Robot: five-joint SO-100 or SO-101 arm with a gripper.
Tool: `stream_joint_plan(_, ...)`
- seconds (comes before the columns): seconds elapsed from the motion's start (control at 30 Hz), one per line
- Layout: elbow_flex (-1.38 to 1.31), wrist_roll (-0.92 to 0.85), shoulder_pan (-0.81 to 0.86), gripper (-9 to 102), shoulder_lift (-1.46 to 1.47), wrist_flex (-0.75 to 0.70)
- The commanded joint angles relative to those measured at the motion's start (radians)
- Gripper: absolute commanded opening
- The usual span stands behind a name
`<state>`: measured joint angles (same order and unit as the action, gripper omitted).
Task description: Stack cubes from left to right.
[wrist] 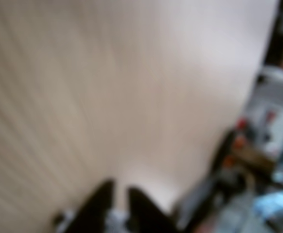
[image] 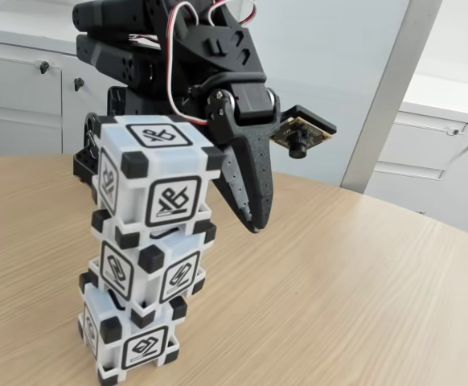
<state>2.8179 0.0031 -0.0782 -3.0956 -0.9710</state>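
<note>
We see our black arm (image: 149,48) folded high behind the top cube (image: 158,181), its wrist bent downward. Our gripper (image: 248,221) hangs just right of that cube, apart from it, fingers drawn together, tips pointing down. The blurred wrist view shows both fingertips (wrist: 105,194) nearly meeting.

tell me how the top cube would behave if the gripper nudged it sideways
The top cube looks like rigid plastic, so it would likely slide or tip whole, not flex. It caps a slightly staggered three-high stack, so a nudge could topple the cubes under it. The gripper hangs beside it, holding nothing.
</note>
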Motion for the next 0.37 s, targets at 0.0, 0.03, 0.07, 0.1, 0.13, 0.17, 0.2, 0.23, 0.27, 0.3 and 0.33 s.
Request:
stream_joint_plan(0.0, -0.005, -0.005, 0.012, 1, -0.009, 0.006)
stream_joint_plan(0.03, -0.005, -0.006, 0.012, 2, -0.009, 0.006)
stream_joint_plan(0.07, -0.005, -0.011, 0.012, 3, -0.009, 0.006)
stream_joint_plan(0.1, -0.005, -0.014, 0.012, 3, -0.009, 0.006)
stream_joint_plan(0.13, -0.005, -0.015, 0.012, 3, -0.009, 0.006)
stream_joint_plan(0.17, -0.005, -0.015, 0.012, 3, -0.009, 0.006)
stream_joint_plan(0.2, -0.005, -0.015, 0.012, 3, -0.009, 0.006)
stream_joint_plan(0.23, -0.005, -0.015, 0.012, 3, -0.009, 0.006)
stream_joint_plan(0.27, -0.005, -0.018, 0.012, 3, -0.009, 0.006)
stream_joint_plan(0.3, -0.005, -0.018, 0.012, 3, -0.009, 0.006)
stream_joint_plan(0.33, -0.005, -0.018, 0.012, 3, -0.009, 0.006)
